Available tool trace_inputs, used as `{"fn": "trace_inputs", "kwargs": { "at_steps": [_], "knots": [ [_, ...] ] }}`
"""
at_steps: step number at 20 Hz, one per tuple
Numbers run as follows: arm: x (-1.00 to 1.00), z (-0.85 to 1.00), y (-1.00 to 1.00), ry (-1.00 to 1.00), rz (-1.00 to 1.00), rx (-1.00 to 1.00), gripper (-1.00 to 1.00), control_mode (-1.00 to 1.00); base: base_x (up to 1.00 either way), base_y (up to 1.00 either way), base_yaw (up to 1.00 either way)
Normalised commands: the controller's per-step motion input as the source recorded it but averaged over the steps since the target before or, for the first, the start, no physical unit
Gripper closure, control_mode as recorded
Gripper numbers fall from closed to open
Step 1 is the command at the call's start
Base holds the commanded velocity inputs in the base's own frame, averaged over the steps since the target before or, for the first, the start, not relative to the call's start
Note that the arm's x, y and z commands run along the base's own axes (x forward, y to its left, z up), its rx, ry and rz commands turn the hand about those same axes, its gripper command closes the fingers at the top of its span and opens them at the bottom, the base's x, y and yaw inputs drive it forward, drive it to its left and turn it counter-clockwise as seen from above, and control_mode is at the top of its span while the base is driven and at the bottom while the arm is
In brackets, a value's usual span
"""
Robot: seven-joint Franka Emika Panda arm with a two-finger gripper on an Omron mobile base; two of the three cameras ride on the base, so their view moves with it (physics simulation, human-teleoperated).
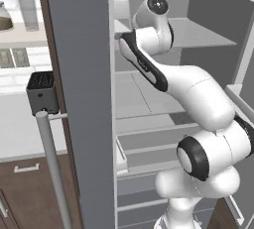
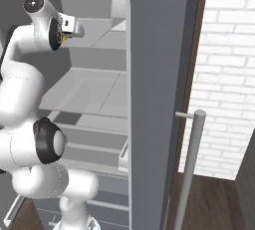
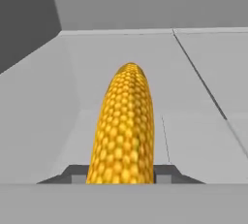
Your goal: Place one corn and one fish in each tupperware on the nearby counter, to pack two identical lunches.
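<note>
right now the arm reaches deep into the open fridge, its hand up at the top shelf (image 1: 198,34) near that shelf's left end, close to the side wall. the gripper (image 3: 121,177) is pressed in on a corn (image 3: 125,126), the yellow cob sticking straight out between the dark finger tips (image 3: 72,175) over the pale shelf floor. off to the left, beyond the fridge door (image 1: 84,99), a small dark toaster (image 1: 42,93) sits on the counter (image 1: 20,129).
</note>
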Motion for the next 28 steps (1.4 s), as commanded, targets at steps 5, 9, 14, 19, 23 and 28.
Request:
{"fn": "trace_inputs", "kwargs": {
  "at_steps": [5,9,14,19,23,28],
  "knots": [
    [-1.0,-0.24,-0.77,-0.51,0.0,0.23,1.0,-1.0,0.0,0.0,0.0],
    [-1.0,0.38,-0.57,-0.36,0.0,0.28,1.0,-1.0,0.0,0.0,0.0],
    [-1.0,0.66,-0.65,-0.07,0.0,0.14,1.0,-1.0,0.0,0.0,0.0],
    [-1.0,-0.83,-0.3,0.46,0.0,-0.17,1.0,-1.0,0.0,0.0,0.0],
    [-1.0,-1.0,-0.05,0.69,0.0,-0.34,1.0,-1.0,0.0,0.0,0.0],
    [-0.25,-0.55,0.15,0.7,0.0,-0.31,1.0,-1.0,0.0,0.0,0.0]
  ]
}}
